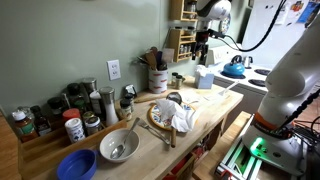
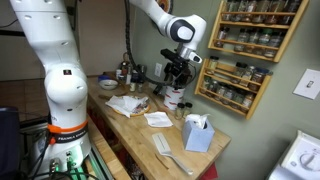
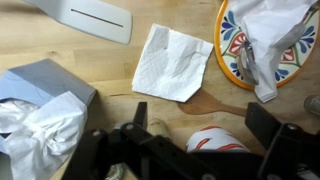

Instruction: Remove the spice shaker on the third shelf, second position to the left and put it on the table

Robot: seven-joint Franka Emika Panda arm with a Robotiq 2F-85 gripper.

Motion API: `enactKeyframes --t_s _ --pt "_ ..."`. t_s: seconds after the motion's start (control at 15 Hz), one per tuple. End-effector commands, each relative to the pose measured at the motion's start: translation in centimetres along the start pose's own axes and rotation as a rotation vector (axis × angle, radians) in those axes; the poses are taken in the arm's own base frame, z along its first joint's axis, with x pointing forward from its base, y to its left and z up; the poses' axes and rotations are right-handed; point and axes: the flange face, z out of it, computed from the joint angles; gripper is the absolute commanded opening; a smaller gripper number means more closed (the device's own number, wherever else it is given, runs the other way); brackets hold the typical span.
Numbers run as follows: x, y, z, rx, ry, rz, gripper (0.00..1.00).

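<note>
Light-wood countertop (image 2: 130, 125) nearest, carrying white spatula (image 2: 168, 152), blue-grey tissue box (image 2: 198, 135) and paper napkin (image 2: 158, 119). Beyond these, gripper (image 2: 177, 82) at end of white arm (image 2: 60, 60), well above the counter, apart from the rack. In wrist view, fingers spread either side of red-and-white utensil crock (image 3: 215, 140); free, not clamped. Crock off the rack, near patterned plate (image 3: 232, 50); standing on the wood. Farthest back, wall-mounted wooden spice rack (image 2: 245, 45) with tiers of dark-capped jars (image 2: 245, 38).
</note>
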Motion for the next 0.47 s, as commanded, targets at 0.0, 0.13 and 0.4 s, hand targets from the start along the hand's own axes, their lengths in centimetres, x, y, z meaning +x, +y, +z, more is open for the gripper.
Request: enactKeyframes --t_s 0.0,0.13,0.4 --pt "-4.3 -0.8 -3.9 -0.061 0.031 0.027 1.00" --pt "-2.4 -0.5 -3.8 -0.032 0.034 0.007 1.00" --pt "-2.2 -0.5 -3.3 -0.031 0.024 0.007 1.00"
